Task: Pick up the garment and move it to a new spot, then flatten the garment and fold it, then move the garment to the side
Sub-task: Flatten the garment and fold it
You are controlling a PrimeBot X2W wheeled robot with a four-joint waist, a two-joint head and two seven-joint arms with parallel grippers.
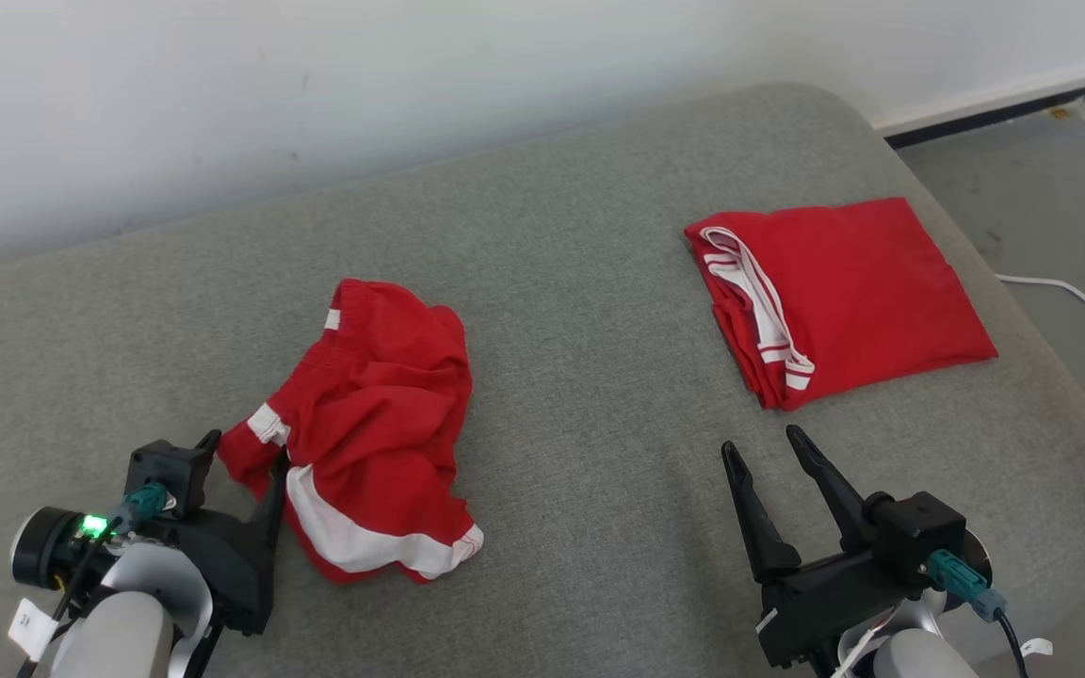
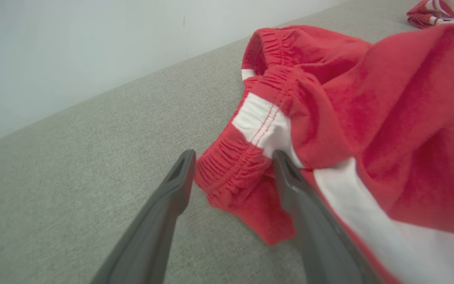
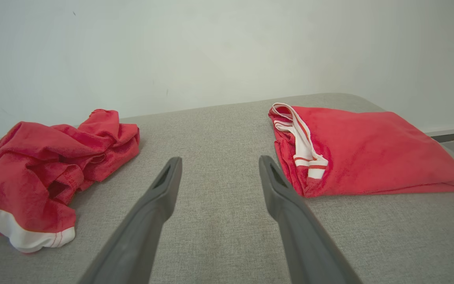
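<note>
A crumpled red garment (image 1: 368, 424) with white stripes, shorts by the look of its elastic waistband (image 2: 266, 79), lies left of centre on the grey cushion (image 1: 580, 282). My left gripper (image 1: 246, 461) stands open at its near left corner. In the left wrist view the left gripper (image 2: 233, 157) has a fold of the waistband between its two fingers, which are apart and not pressed on it. My right gripper (image 1: 764, 447) stands open over bare cushion with nothing between its fingers, and in the right wrist view the right gripper (image 3: 220, 161) has the crumpled garment (image 3: 45, 173) far to its left.
A second red garment (image 1: 844, 297) with white trim lies folded at the right of the cushion, just beyond my right gripper. A white wall (image 1: 316, 94) runs behind. The cushion's right edge drops to a grey floor with a white cable (image 1: 1070, 292).
</note>
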